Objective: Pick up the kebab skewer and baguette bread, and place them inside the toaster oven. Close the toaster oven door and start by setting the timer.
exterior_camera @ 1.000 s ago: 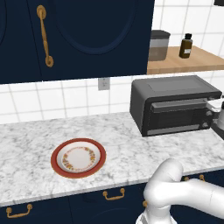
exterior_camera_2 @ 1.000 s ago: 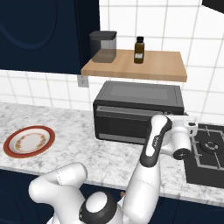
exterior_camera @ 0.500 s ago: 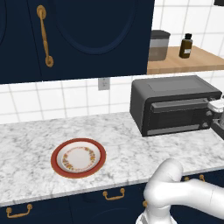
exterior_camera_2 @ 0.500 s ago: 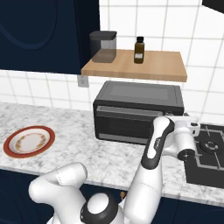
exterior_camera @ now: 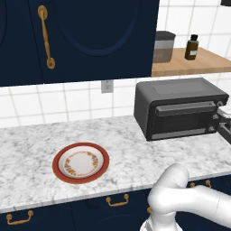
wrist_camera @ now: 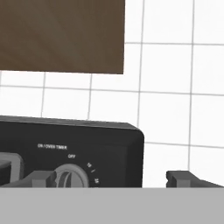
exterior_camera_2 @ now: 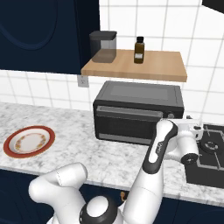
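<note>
The dark grey toaster oven (exterior_camera: pixel 180 97) (exterior_camera_2: pixel 138 98) stands on the marble counter with its door (exterior_camera: pixel 180 121) (exterior_camera_2: pixel 127 124) shut. My gripper (exterior_camera: pixel 224 119) (exterior_camera_2: pixel 187 131) (wrist_camera: pixel 113 179) is open, at the oven's right front by the knobs. In the hand view the timer knob (wrist_camera: pixel 70 176) sits just inside the left fingertip (wrist_camera: pixel 41 178). The right fingertip (wrist_camera: pixel 183 177) lies past the oven's right edge. Nothing is between them. The kebab skewer and the baguette bread are out of view.
A red-rimmed plate (exterior_camera: pixel 57 168) (exterior_camera_2: pixel 9 148) lies bare on the counter to the left. Above the oven, a wooden shelf (exterior_camera_2: pixel 170 70) carries a dark canister (exterior_camera_2: pixel 103 43) and a brown bottle (exterior_camera_2: pixel 139 49). A black stovetop (exterior_camera_2: pixel 210 151) lies to the right of the oven.
The hand has drifted slightly to the right by the oven's knob side. The oven door stays shut and the plate has not moved.
</note>
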Robot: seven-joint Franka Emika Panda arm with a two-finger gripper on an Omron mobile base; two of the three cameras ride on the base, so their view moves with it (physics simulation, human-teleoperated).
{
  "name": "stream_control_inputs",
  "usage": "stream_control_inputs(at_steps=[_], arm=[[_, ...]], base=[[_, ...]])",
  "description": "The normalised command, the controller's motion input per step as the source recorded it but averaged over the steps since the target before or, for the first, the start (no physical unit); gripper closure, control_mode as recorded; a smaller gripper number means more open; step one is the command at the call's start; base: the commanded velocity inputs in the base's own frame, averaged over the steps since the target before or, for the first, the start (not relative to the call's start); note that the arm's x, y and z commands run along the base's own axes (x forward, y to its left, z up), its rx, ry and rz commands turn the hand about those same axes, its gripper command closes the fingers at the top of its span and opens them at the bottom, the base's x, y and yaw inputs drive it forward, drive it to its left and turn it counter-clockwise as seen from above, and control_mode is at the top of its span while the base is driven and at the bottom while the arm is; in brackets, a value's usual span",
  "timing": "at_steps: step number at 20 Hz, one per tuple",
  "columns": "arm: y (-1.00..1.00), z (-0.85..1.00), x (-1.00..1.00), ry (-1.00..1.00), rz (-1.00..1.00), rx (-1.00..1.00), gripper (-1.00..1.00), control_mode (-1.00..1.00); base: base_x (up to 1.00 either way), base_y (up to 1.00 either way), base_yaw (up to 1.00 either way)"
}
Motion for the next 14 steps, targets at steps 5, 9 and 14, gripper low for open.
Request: stream_control_inputs(at_steps=[5,9,14], arm=[[0.00,-0.15,0.00,0.00,0.00,0.01,-1.00,-1.00],[0.00,-0.21,0.05,0.00,0.00,0.00,-1.00,-1.00],[-0.04,-0.08,0.41,0.00,0.00,0.00,-1.00,-1.00]], base=[[0.00,0.00,0.00],[0.00,0.00,0.00],[0.00,0.00,0.00]])
